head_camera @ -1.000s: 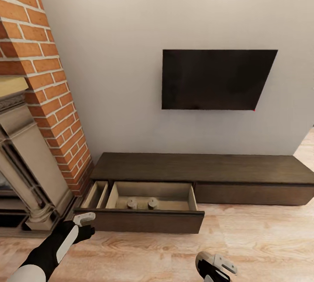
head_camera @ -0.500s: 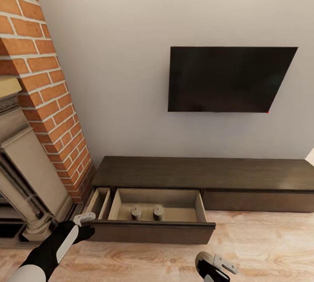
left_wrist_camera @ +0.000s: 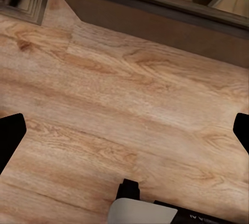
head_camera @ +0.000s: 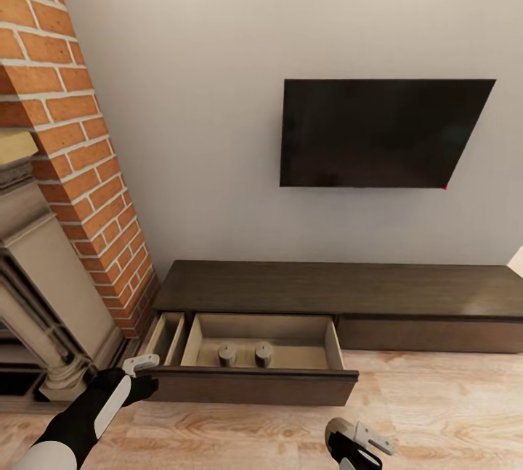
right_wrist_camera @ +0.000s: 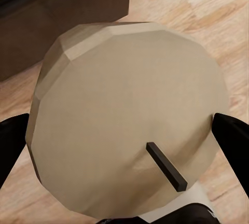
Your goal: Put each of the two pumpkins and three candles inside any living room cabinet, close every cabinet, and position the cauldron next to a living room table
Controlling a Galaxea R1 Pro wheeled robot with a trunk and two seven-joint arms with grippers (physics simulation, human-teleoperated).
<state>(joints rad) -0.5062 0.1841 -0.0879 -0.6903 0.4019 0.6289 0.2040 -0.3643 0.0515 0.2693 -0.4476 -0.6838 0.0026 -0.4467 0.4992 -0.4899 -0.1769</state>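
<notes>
The long, low dark-brown wooden cabinet (head_camera: 341, 287) stands against the pale wall, under a flat black screen (head_camera: 378, 133). Its wide pull-out drawer (head_camera: 258, 350), pale beige inside, is open at about 6 o'clock in the head view. Two short beige candles (head_camera: 245, 354) stand upright in it, side by side, near each other but apart.

The left arm reaches forward at about 8 o'clock, black with a white cover. The left gripper (head_camera: 142, 374) hangs over the light wooden floor (head_camera: 436, 412), just beside the drawer's left front corner. In the left wrist view its dark fingers (left_wrist_camera: 10, 137) stand wide apart, with nothing between them.

The right gripper (head_camera: 361, 441) is at about 5 o'clock, low over the floor. In the right wrist view a round beige candle with a black wick (right_wrist_camera: 129, 120) sits between its dark fingers (right_wrist_camera: 236, 133), which hold it from both sides.
</notes>
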